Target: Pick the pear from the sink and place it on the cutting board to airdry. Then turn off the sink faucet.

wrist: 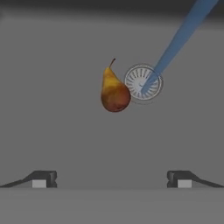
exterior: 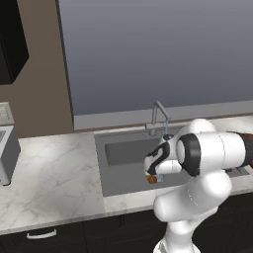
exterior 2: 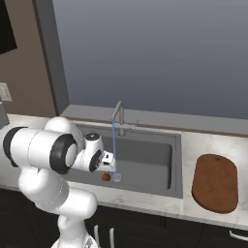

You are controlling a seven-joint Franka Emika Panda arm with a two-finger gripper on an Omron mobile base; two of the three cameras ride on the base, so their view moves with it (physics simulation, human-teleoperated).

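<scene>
White marbled counter (exterior 2: pixel 203 140) under a grey wall, recessed matte grey sink (exterior 2: pixel 145 155), reddish-brown wooden cutting board (exterior 2: pixel 214 183) at its right, pincer (wrist: pixel 111 179) spread above small orange-brown pear (wrist: pixel 114 91).

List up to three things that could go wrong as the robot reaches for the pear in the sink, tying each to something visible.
1. The pear lies on its side beside the drain; a nudge from the open gripper could roll this rounded fruit away.
2. The water stream falls right next to it, so it may be wet and slippery.
3. The cutting board lies past the sink rim; a loose grip might drop the pear on the way.
</scene>
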